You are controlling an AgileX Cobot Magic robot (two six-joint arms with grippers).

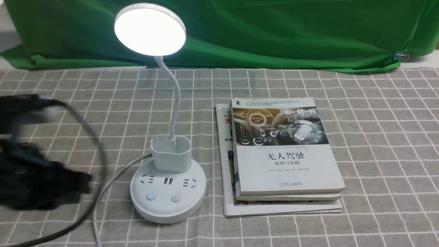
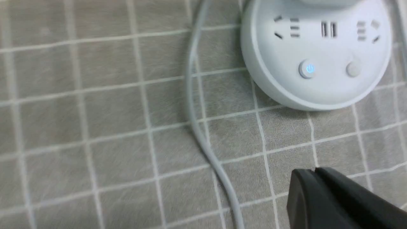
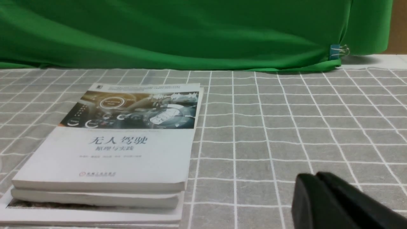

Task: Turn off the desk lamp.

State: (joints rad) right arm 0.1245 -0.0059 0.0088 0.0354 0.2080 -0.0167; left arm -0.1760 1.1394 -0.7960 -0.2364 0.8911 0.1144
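The white desk lamp (image 1: 168,192) stands left of centre, its round disc head (image 1: 150,29) lit. Its base has sockets and two buttons: a left one (image 1: 151,196) glowing blue and a plain right one (image 1: 175,198). The base also shows in the left wrist view (image 2: 318,60), with the blue-lit button (image 2: 307,69) and the plain button (image 2: 353,69). My left gripper (image 2: 315,170) is shut and empty, above the cloth near the base's front; in the front view it is a dark blur (image 1: 82,185) left of the base. My right gripper (image 3: 316,175) is shut and empty, over bare cloth.
A stack of books (image 1: 284,151) lies right of the lamp, also in the right wrist view (image 3: 108,152). The lamp's white cord (image 2: 197,127) runs over the grey checked cloth (image 1: 377,154). A green backdrop (image 1: 274,31) hangs at the back.
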